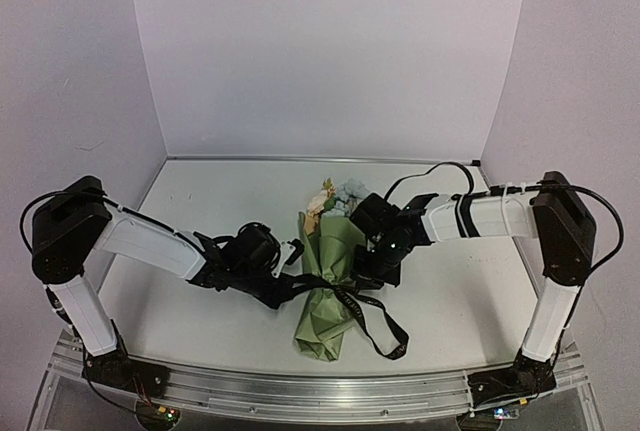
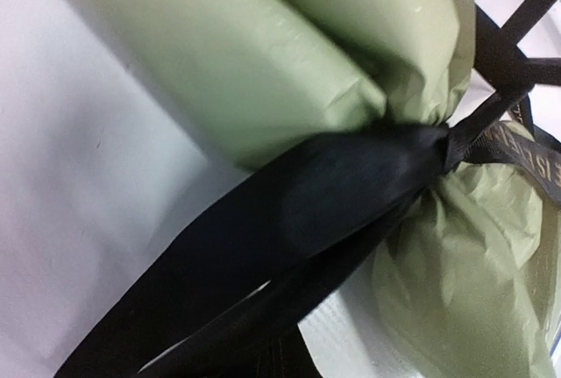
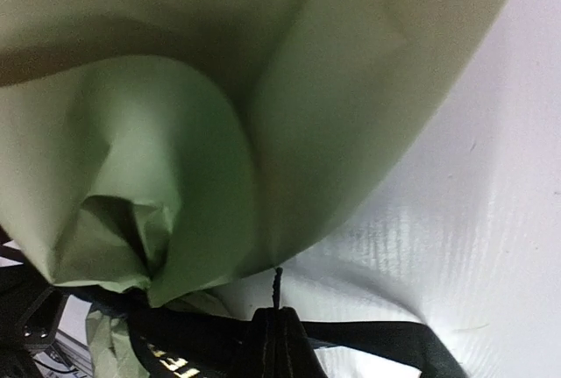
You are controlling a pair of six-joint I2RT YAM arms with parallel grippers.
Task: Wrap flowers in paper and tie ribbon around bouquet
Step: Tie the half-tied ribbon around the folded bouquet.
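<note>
Where wrist views catch knotted ribbon (image 2: 351,176), overhead adds flowers (image 1: 337,197).

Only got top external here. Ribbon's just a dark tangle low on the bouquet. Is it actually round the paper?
Observer: Yes. The left wrist view shows the ribbon banded round the paper, which pinches in to a narrow waist there.
Operator: Knotted?
Observer: Same view: the strands draw together at one tight spot at the side of the band. Real knot or just a crossing, I can't tell.
Operator: Right side?
Observer: Right wrist view: the right hand is shut, with a ribbon strand running out from both sides of its tips. It looks pinched on the ribbon.
</note>
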